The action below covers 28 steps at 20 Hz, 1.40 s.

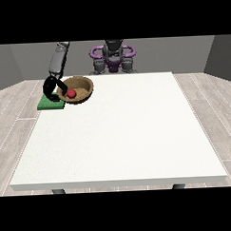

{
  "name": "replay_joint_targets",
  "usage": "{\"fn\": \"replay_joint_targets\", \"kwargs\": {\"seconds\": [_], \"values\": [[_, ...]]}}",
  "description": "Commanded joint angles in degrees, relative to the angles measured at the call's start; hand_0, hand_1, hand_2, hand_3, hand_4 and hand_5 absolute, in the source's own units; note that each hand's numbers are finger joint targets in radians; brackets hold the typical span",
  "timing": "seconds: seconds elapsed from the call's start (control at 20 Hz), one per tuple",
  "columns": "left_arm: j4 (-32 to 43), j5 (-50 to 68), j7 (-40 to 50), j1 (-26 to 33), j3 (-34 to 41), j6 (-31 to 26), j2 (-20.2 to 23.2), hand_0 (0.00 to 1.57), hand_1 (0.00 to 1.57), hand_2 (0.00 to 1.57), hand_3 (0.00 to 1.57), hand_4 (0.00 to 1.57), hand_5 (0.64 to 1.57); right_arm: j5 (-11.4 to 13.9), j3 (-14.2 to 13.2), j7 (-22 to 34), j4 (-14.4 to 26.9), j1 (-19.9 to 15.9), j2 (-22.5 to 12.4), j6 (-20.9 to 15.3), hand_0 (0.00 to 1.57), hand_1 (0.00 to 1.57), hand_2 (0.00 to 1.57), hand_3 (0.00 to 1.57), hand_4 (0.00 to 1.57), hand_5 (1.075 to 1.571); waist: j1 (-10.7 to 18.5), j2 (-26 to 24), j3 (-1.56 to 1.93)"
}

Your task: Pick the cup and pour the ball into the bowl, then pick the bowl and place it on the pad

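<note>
Bowl [78,89] sits tilted in the upper left of the frame, red ball [71,93] inside. The hand at the view's left [52,88] holds its rim, over the green pad [50,104].

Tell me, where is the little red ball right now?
The red ball lies inside the brown bowl near the table's far corner at the view's left, beside the green pad and the black hand.
</note>
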Motion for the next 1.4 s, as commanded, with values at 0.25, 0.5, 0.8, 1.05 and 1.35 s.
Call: {"fn": "replay_joint_targets", "kwargs": {"seconds": [0.25,0.5,0.8,1.05,1.35], "values": [[5.04,-2.42,-6.12,5.29,1.07,-0.43,0.97,0.0,0.0,0.0,0.0,1.2,1.541,3.1,2.26,15.5,-1.72,-5.99,-13.53,5.99,1.57,1.57,1.57,0.68,1.09,1.568,-5.15,-2.43,0.27],[7.5,-0.75,-6.11,6.3,2.98,-2.3,5.25,0.0,0.0,0.0,0.0,1.2,1.543,1.25,-0.36,14.09,-0.74,-4.26,-15.83,9.6,1.57,1.57,1.57,0.58,1.09,1.564,-6.82,-2.36,0.34],[9.58,-2.78,-12.19,8.57,2.53,-0.39,4.44,0.0,0.0,0.0,0.0,1.21,1.554,0.99,-0.51,13.49,-2.07,-3.27,-16.09,12.98,1.57,1.57,1.57,0.53,1.1,1.564,-8.8,-1.39,0.35],[15.71,-1.91,-17.69,8.16,5.08,-3.57,8.31,0.0,0.0,0.0,0.0,1.21,1.553,-0.29,-1.77,13.0,-3.52,-4.58,-11.66,8.39,1.57,1.57,1.57,0.45,1.07,1.566,-9.12,3.3,0.31],[12.25,-1.17,-17.21,10.99,2.88,-3.59,5.36,0.0,0.0,0.0,0.0,1.21,1.555,-1.48,-3.46,10.4,0.75,-3.13,-9.73,8.83,1.57,1.57,1.57,0.54,1.02,1.571,-6.27,0.87,0.35]]}}
